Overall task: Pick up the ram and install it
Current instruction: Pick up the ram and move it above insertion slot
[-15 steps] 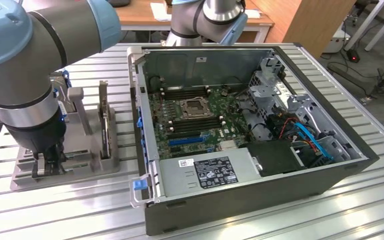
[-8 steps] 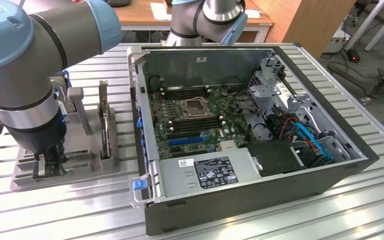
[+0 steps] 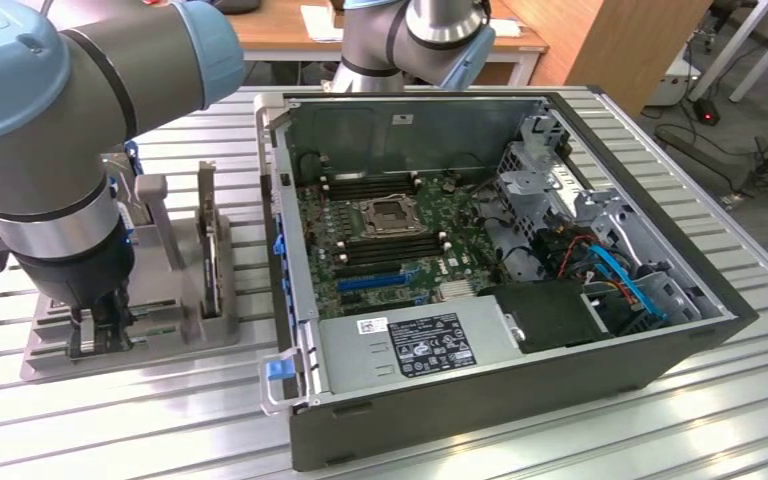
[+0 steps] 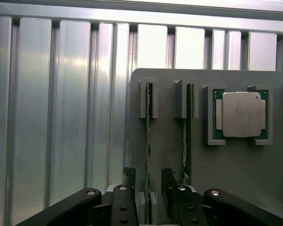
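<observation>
Gripper [image 4: 147, 178] is hovering low over the gray holder [image 4: 170, 141], jaws parted and straddling the ram [image 4: 147, 136] standing edge-up in its slot, seemingly not gripping. The wrist view is showing a processor [image 4: 240, 114] on that holder; the exterior view is showing the computer case [image 3: 491, 400] beside it.

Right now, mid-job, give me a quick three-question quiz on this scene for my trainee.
1. True or false: the gripper straddles a ram stick standing on edge in the gray fixture.
2. How many sticks does the wrist view show in the fixture: A one, B two, C four?
3. Fill in: the fixture's square pocket holds a ____.
Key: 1 true. 2 B, counting the other stick. 3 processor.
</observation>
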Controlling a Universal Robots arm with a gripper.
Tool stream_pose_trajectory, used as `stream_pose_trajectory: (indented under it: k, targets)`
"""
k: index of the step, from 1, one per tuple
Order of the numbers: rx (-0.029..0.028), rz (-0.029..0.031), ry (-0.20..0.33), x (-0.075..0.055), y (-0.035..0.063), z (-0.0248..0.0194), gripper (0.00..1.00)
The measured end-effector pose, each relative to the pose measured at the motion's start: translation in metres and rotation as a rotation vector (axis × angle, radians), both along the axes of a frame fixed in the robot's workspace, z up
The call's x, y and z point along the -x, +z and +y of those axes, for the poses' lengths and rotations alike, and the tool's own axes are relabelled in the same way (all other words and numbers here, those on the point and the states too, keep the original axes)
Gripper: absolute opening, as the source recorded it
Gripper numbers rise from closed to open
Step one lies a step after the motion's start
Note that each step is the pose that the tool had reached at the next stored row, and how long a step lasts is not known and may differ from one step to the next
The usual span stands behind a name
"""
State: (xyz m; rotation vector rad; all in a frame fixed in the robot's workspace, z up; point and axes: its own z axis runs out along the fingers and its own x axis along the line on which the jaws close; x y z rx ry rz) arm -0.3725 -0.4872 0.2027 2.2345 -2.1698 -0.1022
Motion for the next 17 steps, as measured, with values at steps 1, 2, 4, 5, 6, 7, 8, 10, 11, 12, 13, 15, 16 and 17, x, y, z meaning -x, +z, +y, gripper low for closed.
stream_pose_trajectory:
  k: [1, 2, 4, 5, 6, 7, 8, 10, 11, 12, 13, 15, 16, 17]
  targets:
    - [0.0001, 0.0001, 0.001, -0.0002, 0.0, 0.0, 0.35]
    - [0.0003, 0.0003, 0.001, -0.0003, 0.0001, 0.0, 0.35]
    - [0.0001, 0.0001, 0.001, -0.001, -0.0001, 0.0, 0.35]
    - [0.0001, 0.0, 0.002, -0.0015, -0.0002, 0.0, 0.35]
    - [0.0003, 0.0002, 0.002, -0.0022, 0.0, -0.0001, 0.35]
    - [0.0002, 0.0002, 0.001, -0.0028, -0.0001, 0.0, 0.35]
    - [0.0, 0.0, 0.001, -0.0033, -0.0002, 0.0, 0.35]
    - [0.0001, 0.0001, 0.001, -0.0043, -0.0002, 0.0, 0.35]
    - [0.0001, 0.0002, 0.001, -0.0044, -0.0002, 0.0, 0.35]
    - [0.0002, 0.0002, 0.001, -0.0044, -0.0002, 0.0, 0.35]
    - [0.0002, 0.0002, 0.001, -0.0045, -0.0001, 0.0, 0.35]
    - [0.0002, 0.0001, 0.001, -0.0046, -0.0002, 0.0, 0.35]
    - [0.0001, 0.0001, 0.001, -0.0045, -0.0002, 0.0, 0.35]
    - [0.0002, 0.0001, 0.001, -0.0046, -0.0002, 0.0, 0.35]
